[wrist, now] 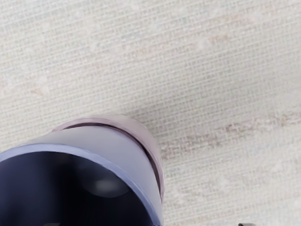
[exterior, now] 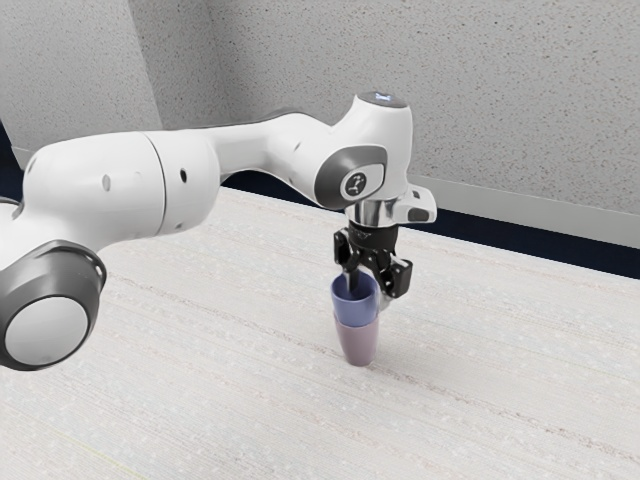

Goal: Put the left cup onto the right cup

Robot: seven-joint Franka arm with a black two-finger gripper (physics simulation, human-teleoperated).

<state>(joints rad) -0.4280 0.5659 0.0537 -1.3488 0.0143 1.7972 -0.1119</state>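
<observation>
We see blue cup nested upright inside mauve cup on table; gripper released, fingers straddling blue rim.

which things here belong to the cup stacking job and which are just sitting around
Part of the job:
- blue cup
- pink cup, with the blue cup nested in it
- gripper, at the blue cup's rim

Just there:
- table
- wall
</observation>
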